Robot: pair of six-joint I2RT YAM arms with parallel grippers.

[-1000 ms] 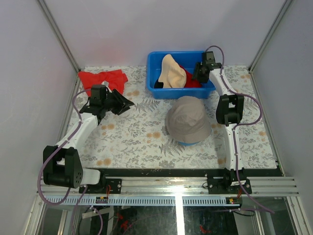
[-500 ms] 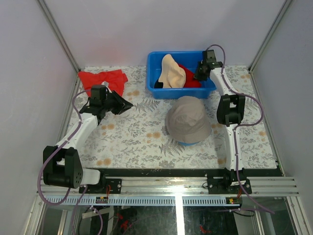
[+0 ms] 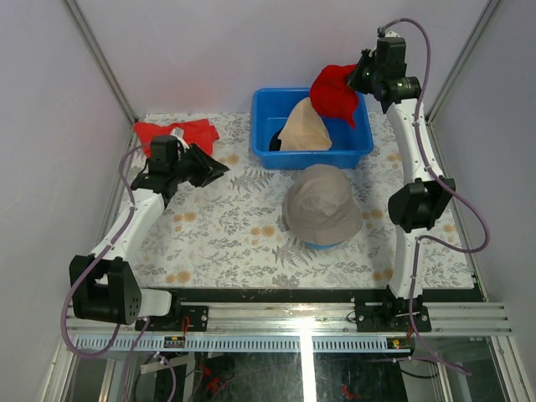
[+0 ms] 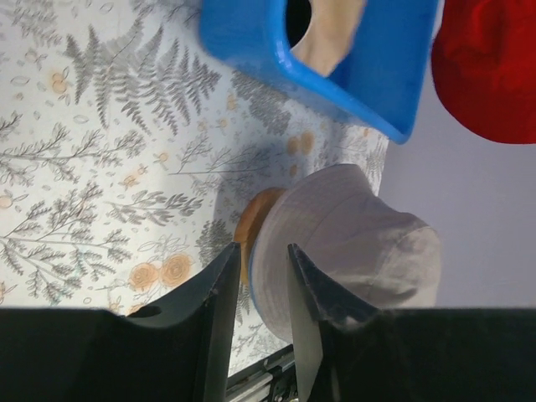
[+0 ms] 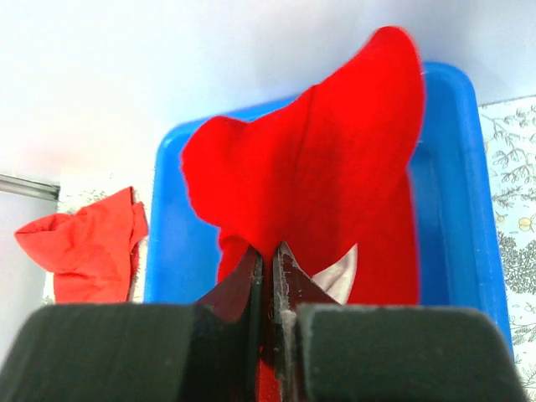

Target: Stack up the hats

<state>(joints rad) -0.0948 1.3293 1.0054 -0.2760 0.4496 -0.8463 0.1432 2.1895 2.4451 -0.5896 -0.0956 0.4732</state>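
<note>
My right gripper (image 3: 358,78) is raised above the blue bin (image 3: 261,126), shut on the red hat (image 3: 335,92), which hangs from it. In the right wrist view the red hat (image 5: 318,159) fills the space past the right gripper (image 5: 268,255), whose jaws are pinched on its fabric. The peach-beige hat (image 3: 306,130) lies in the bin. On the table the grey-khaki hat (image 3: 322,211) covers a blue hat whose rim (image 3: 316,244) peeks out below. My left gripper (image 3: 219,170) hovers at the left, slightly open and empty. Beyond the left gripper (image 4: 261,251) sits the grey-khaki hat (image 4: 352,243).
A flat red cloth (image 3: 177,132) lies at the back left corner, also seen as the red cloth (image 5: 84,247). A wooden stand (image 4: 251,226) shows under the stacked hats. The blue bin (image 4: 352,84) stands at the back centre. Frame posts rise at both back corners.
My right gripper shut on the red hat in the bin and lifted it up and back, high above the bin. The left arm shifted slightly toward the back and its jaws narrowed.
</note>
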